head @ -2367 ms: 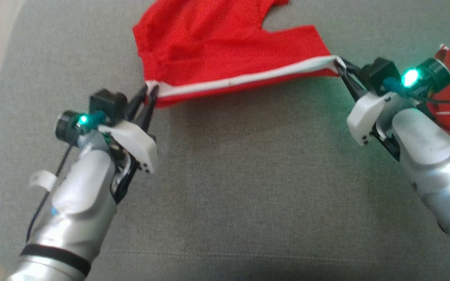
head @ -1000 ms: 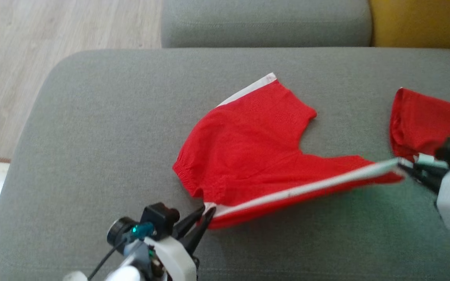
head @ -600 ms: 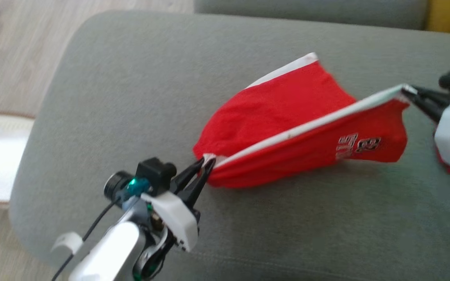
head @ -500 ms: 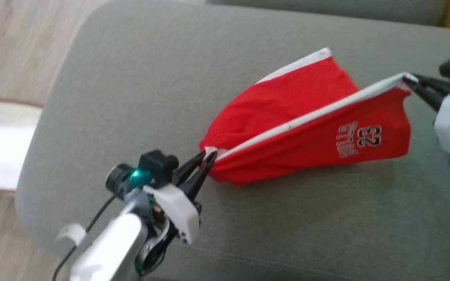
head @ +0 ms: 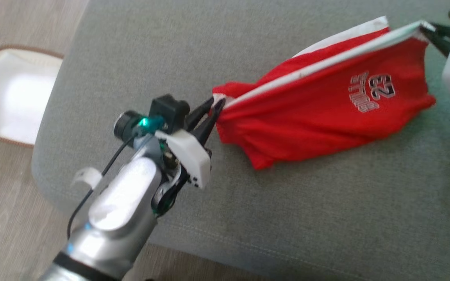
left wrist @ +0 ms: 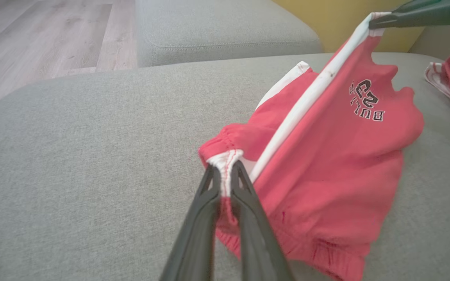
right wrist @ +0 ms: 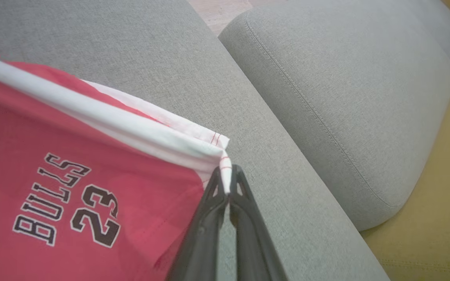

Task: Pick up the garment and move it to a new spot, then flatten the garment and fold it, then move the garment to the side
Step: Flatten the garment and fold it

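Grey fabric sofa cushion [head: 287,218] spreads below, with pale wood floor [head: 6,218] beside it. Red shorts with a white side stripe [head: 318,117] hang stretched between both arms, their lower folds resting on the cushion. The left gripper [left wrist: 225,171] is clenched on the waistband corner, while the right gripper [right wrist: 227,187] pinches the stripe's hem end. The black "BULLS 23" print [right wrist: 66,203] sits near that end.

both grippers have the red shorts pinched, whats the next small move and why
Probably lower both arms, keeping tension, laying the red shorts flat on the sofa cushion: the left gripper and right gripper each pinch one end, and the cloth hangs bunched.
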